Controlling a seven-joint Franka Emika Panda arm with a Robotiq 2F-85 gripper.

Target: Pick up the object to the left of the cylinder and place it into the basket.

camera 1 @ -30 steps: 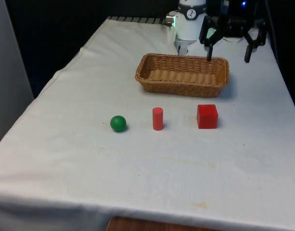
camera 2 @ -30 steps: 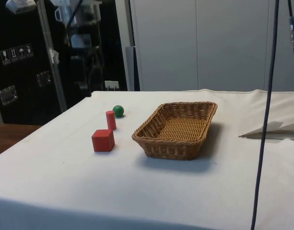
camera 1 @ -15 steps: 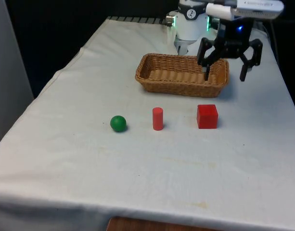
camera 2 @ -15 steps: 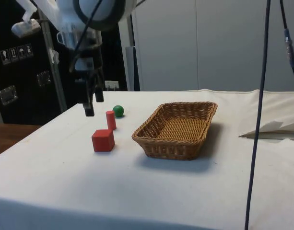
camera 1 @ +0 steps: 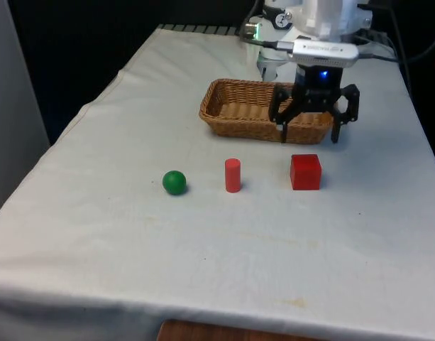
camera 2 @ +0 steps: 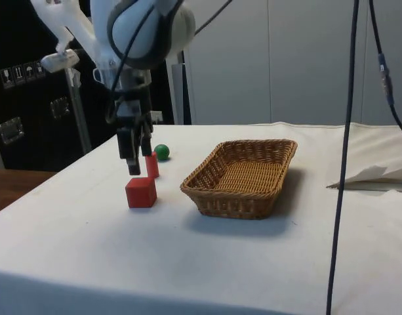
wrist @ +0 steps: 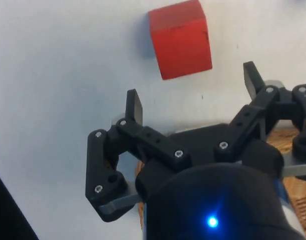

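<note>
- In the middle of the front view, three small things stand in a row on the white tabletop [camera 1: 132, 234]: a green ball [camera 1: 174, 182] toward the left of the frame, a red cylinder [camera 1: 233, 175] at the centre, and a red cube [camera 1: 305, 172] right of centre.
- The ball, which lies at the cylinder's left in that frame, rests on the cloth well apart from the tool, with nothing touching it.
- Above the row in the front view sits the wicker basket [camera 1: 235, 110], lying lengthwise across the frame, with nothing visible in the part that shows.
- The black tool [camera 1: 309, 135] hangs in front of the basket's near right-hand rim in the front view, above and slightly behind the cube, its fingers spread wide with nothing between them.
- In the left half of the side view, the tool [camera 2: 133, 168] points down just above the cube [camera 2: 141, 191], clear of it, with the cylinder [camera 2: 151, 164] right behind it and the ball [camera 2: 162, 152] beyond; the basket [camera 2: 243, 177] fills the centre of that frame.
- In the wrist view the cube [wrist: 180, 45] lies at the upper centre of the frame, ahead of the open fingertips [wrist: 134, 106] and not between them; a strip of basket [wrist: 297, 185] shows at the lower right edge.
</note>
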